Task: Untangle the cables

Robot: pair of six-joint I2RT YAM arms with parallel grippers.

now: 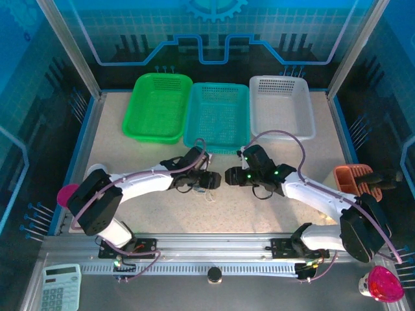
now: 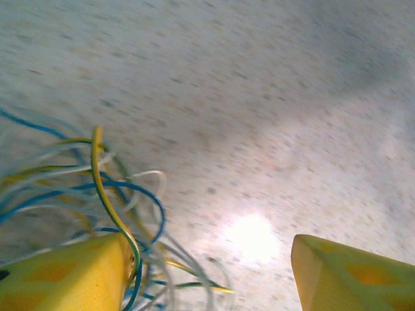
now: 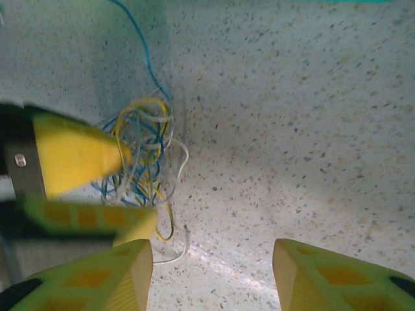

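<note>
Left gripper (image 2: 209,249) is spread wide, its two yellow fingers (image 2: 71,275) well apart and clamping nothing. The cables (image 2: 97,207) are crowded right up against one of those fingers, though, and a yellow-green strand curls over its inner edge, touching it. The other finger stands over bare table (image 2: 272,97).

Over to the right wrist camera: right gripper (image 3: 211,249) is wide open too, with nothing between its jaws. It hangs low over the speckled surface, and a whitish strand end lies close to one fingertip; whether they touch I cannot tell.

From this side the tangle is a loose knot of yellow, whitish and blue loops. It is longer than it is wide, with its long axis running up and down the frame. One of the left gripper's fingertips sits against the knot's side. A single blue strand escapes from the top of the knot and trails off toward the upper edge.

From above, the two grippers face each other tip to tip at mid-table, just on the near side of the teal basket (image 1: 217,145). The strands are only faintly visible on the table beneath the left gripper's tips
</note>
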